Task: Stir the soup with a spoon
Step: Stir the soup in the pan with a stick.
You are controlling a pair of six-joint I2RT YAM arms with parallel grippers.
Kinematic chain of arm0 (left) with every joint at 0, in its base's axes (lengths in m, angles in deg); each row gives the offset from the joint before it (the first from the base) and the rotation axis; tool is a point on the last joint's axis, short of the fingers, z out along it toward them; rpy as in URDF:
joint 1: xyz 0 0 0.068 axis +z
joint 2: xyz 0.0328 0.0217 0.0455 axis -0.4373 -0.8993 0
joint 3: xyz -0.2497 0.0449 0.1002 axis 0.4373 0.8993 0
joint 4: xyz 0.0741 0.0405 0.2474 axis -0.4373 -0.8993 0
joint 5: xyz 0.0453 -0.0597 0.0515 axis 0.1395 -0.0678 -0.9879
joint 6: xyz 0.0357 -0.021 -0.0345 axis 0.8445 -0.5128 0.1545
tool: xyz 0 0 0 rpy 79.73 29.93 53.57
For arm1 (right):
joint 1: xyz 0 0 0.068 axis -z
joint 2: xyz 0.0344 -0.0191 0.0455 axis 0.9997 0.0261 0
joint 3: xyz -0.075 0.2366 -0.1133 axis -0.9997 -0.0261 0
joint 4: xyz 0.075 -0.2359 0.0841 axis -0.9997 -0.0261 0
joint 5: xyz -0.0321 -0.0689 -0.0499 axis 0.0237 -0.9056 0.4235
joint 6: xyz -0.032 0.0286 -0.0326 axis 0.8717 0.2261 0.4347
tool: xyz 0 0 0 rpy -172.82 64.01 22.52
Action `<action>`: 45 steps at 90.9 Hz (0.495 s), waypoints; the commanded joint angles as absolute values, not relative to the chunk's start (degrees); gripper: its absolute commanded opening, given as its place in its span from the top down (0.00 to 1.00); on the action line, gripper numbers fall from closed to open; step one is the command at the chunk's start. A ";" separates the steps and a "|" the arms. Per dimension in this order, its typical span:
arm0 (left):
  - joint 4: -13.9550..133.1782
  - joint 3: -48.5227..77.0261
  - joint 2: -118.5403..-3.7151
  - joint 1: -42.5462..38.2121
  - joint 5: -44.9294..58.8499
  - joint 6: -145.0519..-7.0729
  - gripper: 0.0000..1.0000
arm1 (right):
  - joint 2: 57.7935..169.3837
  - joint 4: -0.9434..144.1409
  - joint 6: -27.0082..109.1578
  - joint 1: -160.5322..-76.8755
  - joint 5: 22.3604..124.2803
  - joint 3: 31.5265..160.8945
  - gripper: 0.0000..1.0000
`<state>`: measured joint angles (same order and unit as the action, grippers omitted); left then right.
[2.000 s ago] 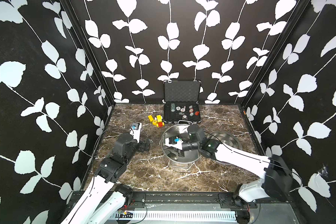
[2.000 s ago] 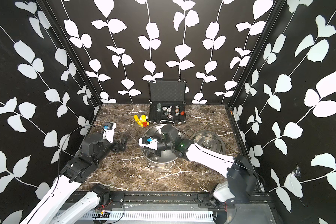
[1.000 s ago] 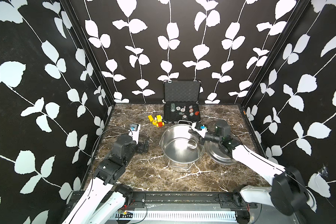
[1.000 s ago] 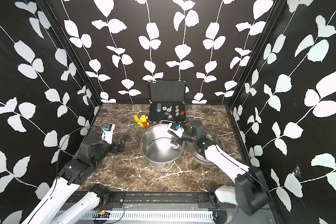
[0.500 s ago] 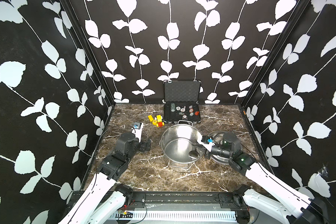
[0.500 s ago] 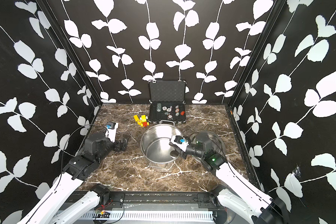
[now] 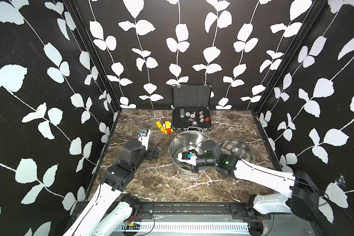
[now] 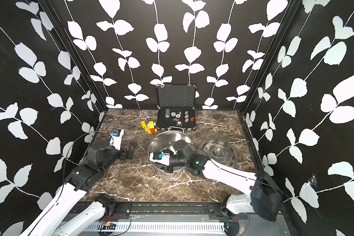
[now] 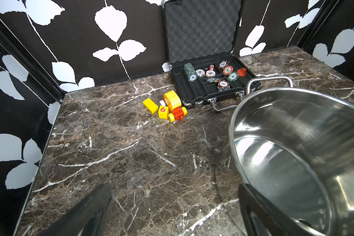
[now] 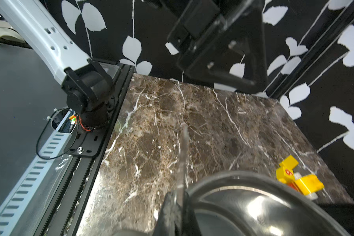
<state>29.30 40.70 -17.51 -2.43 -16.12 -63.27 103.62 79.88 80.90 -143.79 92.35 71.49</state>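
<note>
The right end effector [image 10: 177, 202] is clamped on the long thin stainless-steel spoon [image 10: 182, 155], whose blurred handle juts out by the rim of the large round stainless-steel pot [image 7: 181, 143], which is bare and shiny inside. The left end effector [image 9: 173, 189] hangs with its jaws wide apart beside the pot, over the brown marble counter [image 7: 151, 183].

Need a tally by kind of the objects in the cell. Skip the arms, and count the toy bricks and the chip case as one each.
pot: 1
lid: 1
ladle: 1
open chip case: 1
toy brick cluster: 1
Total: 5
</note>
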 commanded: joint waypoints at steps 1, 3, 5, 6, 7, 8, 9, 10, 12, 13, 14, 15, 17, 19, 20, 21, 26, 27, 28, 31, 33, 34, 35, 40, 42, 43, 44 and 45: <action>28.63 40.62 -16.19 -2.55 -16.90 -62.53 0.01 | 107.33 86.75 83.11 -143.78 92.68 75.17 1.00; 28.58 40.67 -16.15 -2.55 -16.86 -62.49 0.01 | 108.28 86.91 83.67 -143.61 92.43 75.66 1.00; 28.50 40.68 -16.05 -2.54 -16.87 -62.57 0.01 | 109.07 87.26 84.01 -143.37 92.46 76.33 1.00; 28.47 40.68 -16.04 -2.54 -16.82 -62.55 0.01 | 109.52 87.48 84.07 -143.18 92.49 76.63 1.00; 28.41 40.73 -16.03 -2.54 -16.80 -62.54 0.01 | 109.92 87.68 84.18 -142.87 92.55 76.87 1.00; 28.39 40.66 -16.07 -2.54 -16.79 -62.54 0.01 | 110.30 88.08 84.24 -142.54 92.67 77.08 1.00; 28.33 40.63 -16.04 -2.54 -16.70 -62.54 0.01 | 110.62 88.37 84.27 -142.24 92.81 77.32 1.00; 28.25 40.61 -16.03 -2.59 -16.70 -62.53 0.01 | 110.96 88.70 84.24 -142.00 92.93 77.48 1.00; 28.15 40.49 -16.15 -2.56 -16.59 -62.53 0.01 | 111.47 89.53 84.26 -141.30 93.06 77.78 1.00; 28.08 40.46 -16.17 -2.55 -16.55 -62.58 0.01 | 111.78 89.98 84.32 -141.09 93.10 77.84 1.00; 28.00 40.44 -16.18 -2.55 -16.54 -62.56 0.01 | 112.20 90.38 84.40 -140.68 93.21 77.92 1.00; 27.96 40.39 -16.15 -2.59 -16.53 -62.54 0.01 | 112.45 90.66 84.44 -140.34 93.30 77.95 1.00; 27.86 40.35 -16.12 -2.56 -16.56 -62.56 0.01 | 112.94 91.34 84.51 -139.65 93.62 78.20 1.00; 27.79 40.29 -16.13 -2.55 -16.57 -62.50 0.01 | 113.44 91.88 84.55 -138.93 93.92 78.35 1.00; 27.72 40.27 -16.12 -2.50 -16.59 -62.51 0.01 | 113.64 92.16 84.47 -138.46 94.10 78.44 1.00; 27.69 40.26 -16.11 -2.52 -16.60 -62.44 0.01 | 113.87 92.39 84.47 -138.13 94.28 78.52 1.00; 27.57 40.16 -16.15 -2.54 -16.76 -62.30 0.01 | 114.76 93.81 84.21 -136.09 95.29 78.78 1.00; 27.57 40.12 -16.13 -2.54 -16.77 -62.33 0.01 | 114.87 94.09 84.12 -135.81 95.58 78.82 1.00; 27.52 40.14 -16.12 -2.54 -16.78 -62.30 0.01 | 115.06 94.37 84.03 -135.40 95.81 78.80 1.00; 27.48 40.08 -16.24 -2.54 -16.86 -62.30 0.01 | 115.46 94.95 83.69 -134.16 96.35 78.87 1.00; 27.52 40.07 -16.25 -2.54 -16.87 -62.36 0.01 | 115.61 95.51 83.44 -133.29 96.64 78.83 1.00; 27.59 40.03 -16.22 -2.54 -16.87 -62.41 0.01 | 115.69 95.65 83.26 -133.00 96.69 78.80 1.00; 27.58 40.01 -16.25 -2.54 -16.87 -62.47 0.01 | 115.78 95.89 83.12 -132.50 96.85 78.75 1.00; 27.63 40.02 -16.28 -2.54 -16.74 -62.69 0.01 | 115.82 96.83 82.46 -130.62 97.51 78.08 1.00; 27.60 40.06 -16.39 -2.54 -16.66 -62.71 0.01 | 115.63 96.90 82.32 -129.99 97.81 77.81 1.00; 27.58 40.02 -16.38 -2.54 -16.63 -62.75 0.01 | 115.53 96.92 82.30 -129.64 97.89 77.55 1.00; 27.57 40.05 -16.42 -2.54 -16.58 -62.82 0.01 | 115.39 96.88 82.25 -129.11 97.93 77.33 1.00; 27.57 40.01 -16.40 -2.54 -16.59 -62.81 0.01 | 115.23 96.86 82.26 -128.80 97.95 77.09 1.00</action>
